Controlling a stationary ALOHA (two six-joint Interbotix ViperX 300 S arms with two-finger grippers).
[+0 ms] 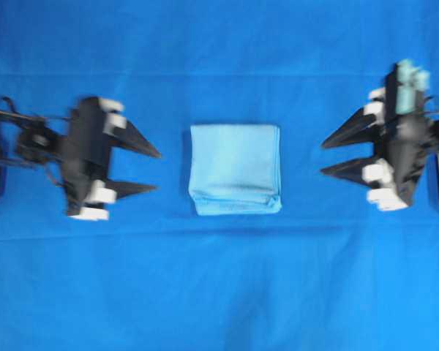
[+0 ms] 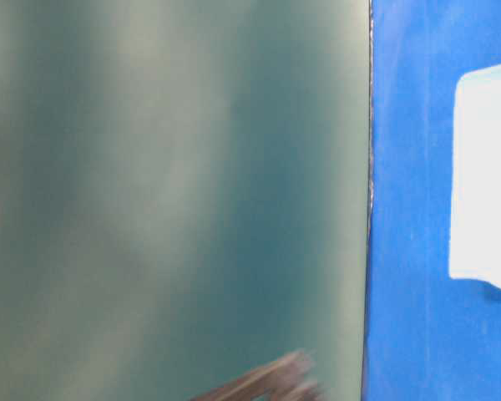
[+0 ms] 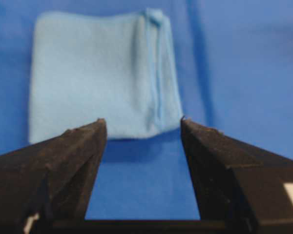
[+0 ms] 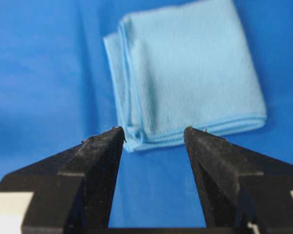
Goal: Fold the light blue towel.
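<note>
Across the whole tabletop lies a deep royal-blue table cloth [image 1: 219, 292], bare except for the work. Between the two claws, apart from both, sits the light blue towel [image 1: 235, 169], a thin pale sky-blue microfibre cloth already doubled into a compact near-square stack with stitched edges layered along one side. The left claw [image 1: 158, 172] has its jaws spread and empty, tips pointing at the towel; the right claw [image 1: 323, 159] is likewise spread wide and empty. Judging by the neat stack, the fold looks finished, so the sound move is to keep both claws well away from the cloth and snag no corner. No containers are in sight.
</note>
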